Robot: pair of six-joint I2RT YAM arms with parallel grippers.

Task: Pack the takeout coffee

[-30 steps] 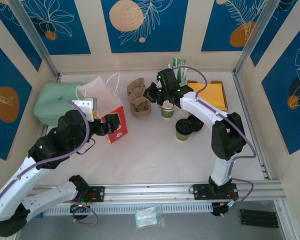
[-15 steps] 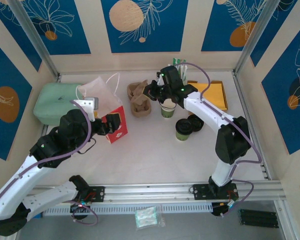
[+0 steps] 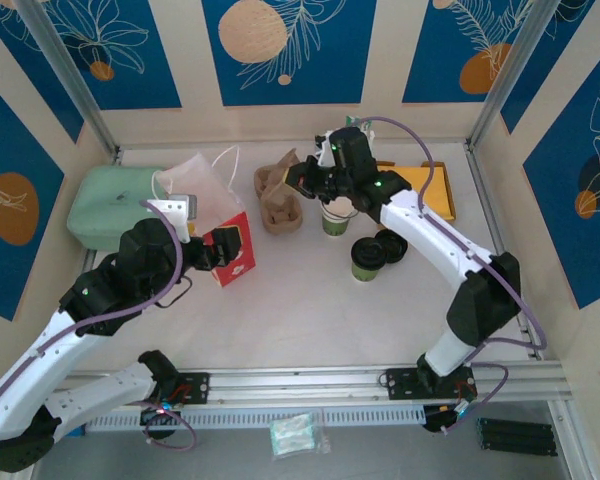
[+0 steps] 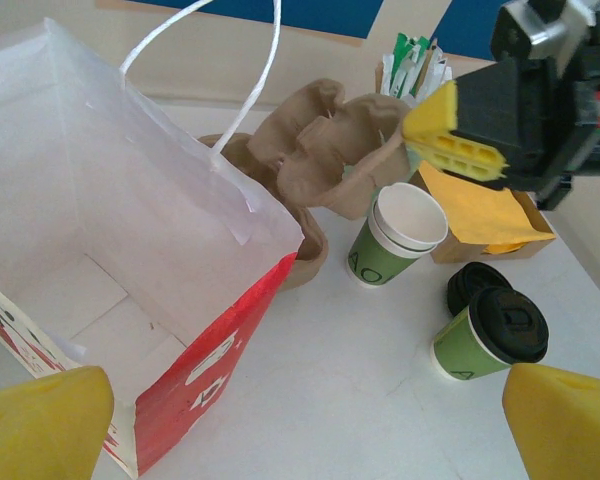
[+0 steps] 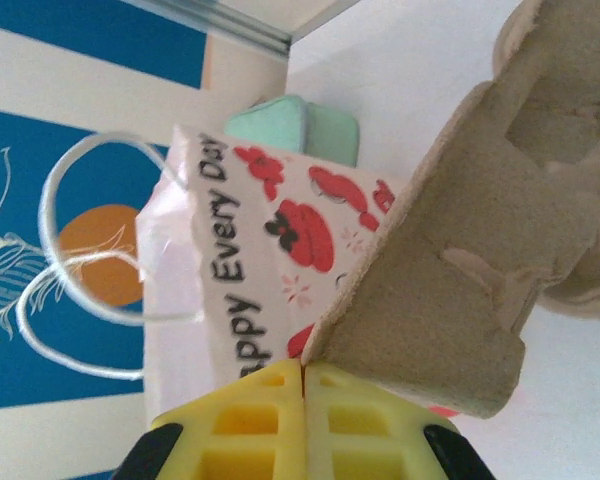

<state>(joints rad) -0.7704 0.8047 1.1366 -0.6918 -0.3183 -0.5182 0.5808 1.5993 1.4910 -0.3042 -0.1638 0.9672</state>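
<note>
Your left gripper [image 3: 230, 246] sits at 5 o'clock of the white-and-red bag [image 3: 202, 200], jaws spread wide with nothing in them. The bag's mouth is open in the left wrist view. At the bag's 3 o'clock the brown cup carrier [image 3: 278, 200] is tilted. Your right gripper [image 3: 300, 184] has its jaws pinched tight on the carrier's edge. The open cup [image 3: 335, 220], no lid, stands on the tabletop [image 3: 310, 300] just beside the carrier at its 3 o'clock. The lidded cup [image 3: 366, 260] is at the open cup's 5 o'clock. The loose black lid [image 3: 391, 244] lies just beside the lidded cup at its 2 o'clock.
</note>
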